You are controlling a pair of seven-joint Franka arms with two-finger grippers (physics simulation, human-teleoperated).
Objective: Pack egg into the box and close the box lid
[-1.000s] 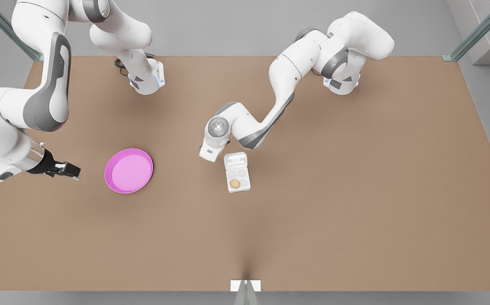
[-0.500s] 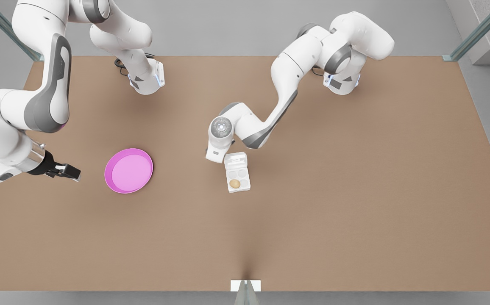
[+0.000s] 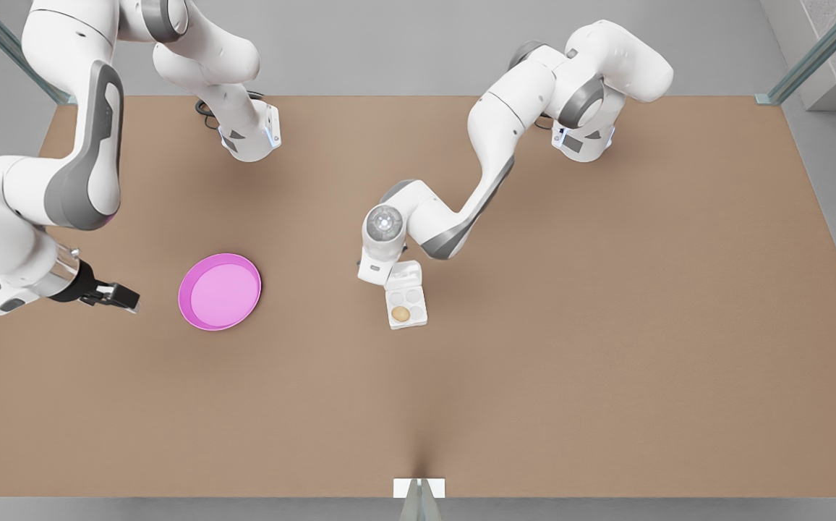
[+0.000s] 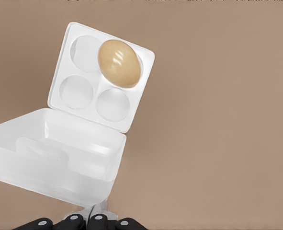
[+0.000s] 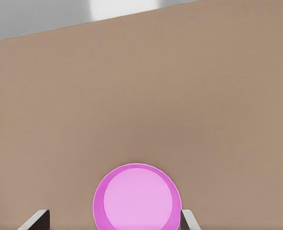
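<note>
The right claw waits at the front view's left with its fingers spread, the pink plate lying just ahead of it on the counter. Further right, the left claw sits low behind the box lid, right at its outer edge; its fingertips look pressed close together, though they are half hidden. Beyond the lid from that claw lies the box, with the egg already seated in a far cup. To close well, I judge the claw should push the lid's free edge up and over in an arc about the hinge, slowly, so the light box does not skid or jolt the egg.
</note>
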